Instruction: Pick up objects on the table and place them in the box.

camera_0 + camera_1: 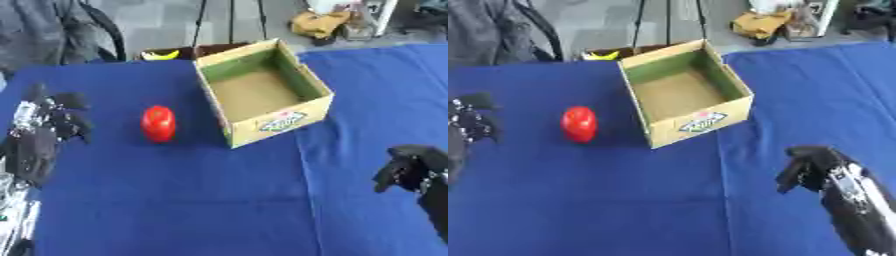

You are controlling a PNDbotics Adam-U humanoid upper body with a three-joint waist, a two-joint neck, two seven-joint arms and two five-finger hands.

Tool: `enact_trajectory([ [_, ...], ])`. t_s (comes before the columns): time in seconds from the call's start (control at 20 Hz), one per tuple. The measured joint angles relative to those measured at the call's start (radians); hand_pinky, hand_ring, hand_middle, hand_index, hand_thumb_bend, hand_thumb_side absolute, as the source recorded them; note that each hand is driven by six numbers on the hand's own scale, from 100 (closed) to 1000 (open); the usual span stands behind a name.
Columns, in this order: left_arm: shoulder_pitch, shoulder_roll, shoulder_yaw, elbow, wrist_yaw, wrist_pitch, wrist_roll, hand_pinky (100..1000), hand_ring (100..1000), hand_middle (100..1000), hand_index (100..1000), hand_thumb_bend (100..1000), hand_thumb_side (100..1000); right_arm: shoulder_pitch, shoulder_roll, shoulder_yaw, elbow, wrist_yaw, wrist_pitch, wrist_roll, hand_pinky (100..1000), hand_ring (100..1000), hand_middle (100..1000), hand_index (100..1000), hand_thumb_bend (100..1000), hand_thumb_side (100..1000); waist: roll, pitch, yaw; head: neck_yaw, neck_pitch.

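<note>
A red rounded object [158,123], like a tomato or pepper, stands on the blue tablecloth just left of an open cardboard box [262,92]. The box shows nothing inside and has a label on its front wall. My left hand [54,120] hovers at the left edge, a short way left of the red object, fingers loosely bent and holding nothing. My right hand [808,168] sits low at the right, below and right of the box, fingers curled downward with nothing in them.
The blue cloth [175,200] covers the whole table. Behind its far edge stands a dark container with a yellow object [162,55]. Tripod legs and clutter lie on the floor beyond.
</note>
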Motion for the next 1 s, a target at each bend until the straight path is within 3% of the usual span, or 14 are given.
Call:
enact_trajectory([
  [0.35, -0.019, 0.033, 0.001, 0.001, -0.071, -0.019, -0.008, 403, 506, 621, 774, 173, 903, 0.0, 0.0, -0.002, 0.0, 0.0, 0.0, 0.0, 492, 554, 505, 717, 100, 767, 0.0, 0.0, -0.001, 0.0, 0.0],
  [0.45, -0.027, 0.048, 0.001, 0.004, -0.111, -0.029, -0.007, 412, 510, 626, 779, 171, 822, 0.0, 0.0, -0.002, 0.0, 0.0, 0.0, 0.0, 492, 554, 505, 717, 100, 766, 0.0, 0.0, -0.001, 0.0, 0.0],
  [0.5, -0.031, 0.056, 0.001, 0.007, -0.133, -0.034, -0.006, 433, 520, 638, 788, 192, 717, 0.0, 0.0, -0.002, 0.0, 0.0, 0.0, 0.0, 492, 554, 505, 717, 100, 765, -0.001, 0.0, -0.002, 0.0, 0.0],
  [0.65, -0.049, 0.093, 0.001, 0.019, -0.227, -0.049, 0.0, 479, 541, 665, 808, 241, 603, 0.0, 0.0, -0.002, 0.0, 0.0, 0.0, 0.001, 492, 554, 505, 717, 100, 766, -0.002, 0.0, -0.002, 0.001, 0.0],
  [0.8, -0.079, 0.147, -0.002, 0.049, -0.357, -0.068, 0.002, 546, 580, 707, 835, 372, 514, 0.0, 0.0, -0.002, 0.0, 0.0, -0.001, 0.002, 492, 554, 505, 717, 100, 766, -0.002, 0.0, -0.005, 0.003, 0.0],
  [1.0, -0.126, 0.226, -0.036, 0.123, -0.537, -0.107, -0.024, 588, 610, 735, 848, 519, 578, 0.0, 0.0, -0.001, 0.0, 0.0, -0.001, 0.004, 492, 554, 505, 717, 100, 772, -0.003, 0.0, -0.011, 0.007, 0.0],
])
